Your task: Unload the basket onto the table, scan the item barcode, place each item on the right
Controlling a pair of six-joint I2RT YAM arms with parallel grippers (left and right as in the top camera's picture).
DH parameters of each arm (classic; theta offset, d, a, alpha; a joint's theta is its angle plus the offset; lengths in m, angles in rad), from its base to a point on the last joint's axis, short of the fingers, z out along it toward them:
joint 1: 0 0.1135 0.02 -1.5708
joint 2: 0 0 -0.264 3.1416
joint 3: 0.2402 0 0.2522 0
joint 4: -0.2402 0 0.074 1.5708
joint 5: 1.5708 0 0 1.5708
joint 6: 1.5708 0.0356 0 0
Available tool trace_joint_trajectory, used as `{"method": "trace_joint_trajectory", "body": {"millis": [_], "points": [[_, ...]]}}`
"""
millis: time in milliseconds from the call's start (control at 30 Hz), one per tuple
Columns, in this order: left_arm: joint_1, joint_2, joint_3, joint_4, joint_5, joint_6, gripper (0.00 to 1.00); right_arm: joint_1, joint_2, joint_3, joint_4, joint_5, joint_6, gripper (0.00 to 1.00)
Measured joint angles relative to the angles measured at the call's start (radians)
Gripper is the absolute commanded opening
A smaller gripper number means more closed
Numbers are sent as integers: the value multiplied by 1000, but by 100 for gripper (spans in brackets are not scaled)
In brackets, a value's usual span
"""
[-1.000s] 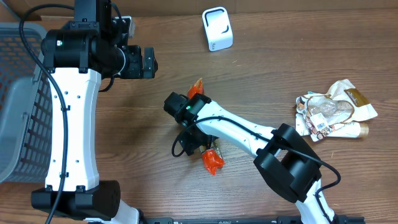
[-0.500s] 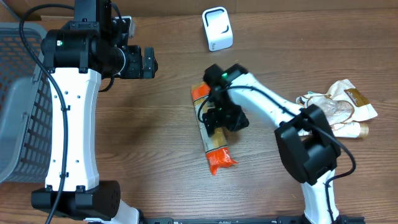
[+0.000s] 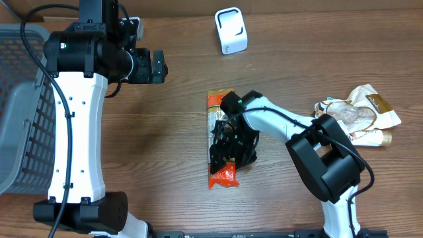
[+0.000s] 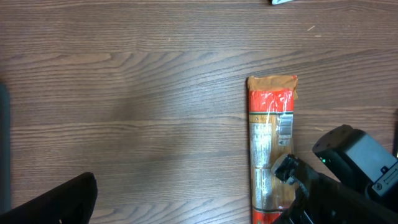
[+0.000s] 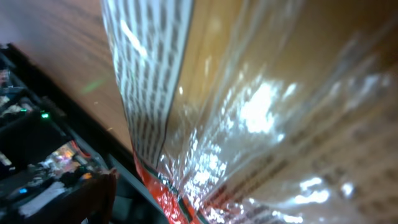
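Right tool (image 3: 231,149) swings back left and lower across the counter (image 3: 317,59); the snack packet (image 3: 220,102) comes along and now lies almost straight up-down.

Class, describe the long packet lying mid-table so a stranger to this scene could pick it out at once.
On the brown wooden table, look at the middle, below the white box-shaped scanner. There lies a long, narrow clear-plastic packet with orange-red ends, partly under the right gripper. Unlike the crumpled pale wrappers at the right edge, it is flat and straight.
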Motion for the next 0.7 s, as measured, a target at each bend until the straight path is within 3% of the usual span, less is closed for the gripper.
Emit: {"method": "trace_joint_trajectory", "body": {"millis": [133, 333, 533, 600, 700], "points": [[0, 0, 0, 0, 0, 0, 100, -18, -5, -46, 47, -47, 27, 47], [0, 0, 0, 0, 0, 0, 100, -53, 2, -60, 116, -114, 40, 20], [0, 0, 0, 0, 0, 0, 100, -58, 2, -36, 76, -95, 68, 10], [0, 0, 0, 0, 0, 0, 100, -57, -6, 0, 14, -21, 98, 4], [0, 0, 0, 0, 0, 0, 99, -57, -45, 51, -92, 153, 150, 4]]}}
